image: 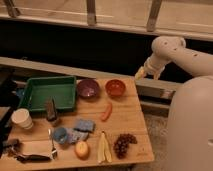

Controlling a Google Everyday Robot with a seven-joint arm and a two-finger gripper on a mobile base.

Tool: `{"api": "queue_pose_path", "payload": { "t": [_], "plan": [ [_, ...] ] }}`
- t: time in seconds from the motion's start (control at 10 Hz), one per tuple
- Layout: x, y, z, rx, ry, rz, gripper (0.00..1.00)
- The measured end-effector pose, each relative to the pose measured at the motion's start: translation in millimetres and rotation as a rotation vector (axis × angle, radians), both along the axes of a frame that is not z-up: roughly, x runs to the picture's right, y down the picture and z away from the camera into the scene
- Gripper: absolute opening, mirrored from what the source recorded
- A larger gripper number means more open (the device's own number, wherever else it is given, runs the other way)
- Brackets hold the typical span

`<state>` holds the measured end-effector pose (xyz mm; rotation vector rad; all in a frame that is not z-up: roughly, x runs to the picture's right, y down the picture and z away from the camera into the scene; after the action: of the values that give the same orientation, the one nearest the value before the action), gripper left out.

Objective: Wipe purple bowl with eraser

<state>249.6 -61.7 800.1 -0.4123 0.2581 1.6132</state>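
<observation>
You had the gripper (pixel 148 73) raised past the worktop (pixel 130 120), fingers spread wide and empty. The purple bowl (pixel 88 88) sat between the green tray (pixel 47 92) and the orange-red bowl (pixel 115 88); the eraser (pixel 51 110) stood by the tray's front.

table (pixel 128 118) | purple bowl (pixel 88 88), eraser (pixel 51 110), green tray (pixel 47 95), orange bowl (pixel 115 88), perhaps grapes (pixel 124 144)

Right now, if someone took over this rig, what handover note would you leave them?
Gripper: open, empty, raised past the table's right rear corner, clear of everything.
Purple bowl: at the back of the table, between the green tray and the orange-red bowl.
Eraser: upright by the tray's front rim, not yet gripped.
Done: nothing.
Left: fetch the eraser, then wipe the purple bowl.
</observation>
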Motion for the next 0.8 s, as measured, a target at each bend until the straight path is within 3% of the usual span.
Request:
{"api": "queue_pose_path", "payload": {
  "t": [0.3,0.5,0.8],
  "plan": [
    [0.2,-0.4,-0.1,0.000,0.001,-0.001,0.70],
    [-3.9,-5.4,-2.8,0.010,0.014,-0.041,0.70],
    [-53.7,-24.6,0.4,0.020,-0.014,-0.132,0.70]
  ]
}}
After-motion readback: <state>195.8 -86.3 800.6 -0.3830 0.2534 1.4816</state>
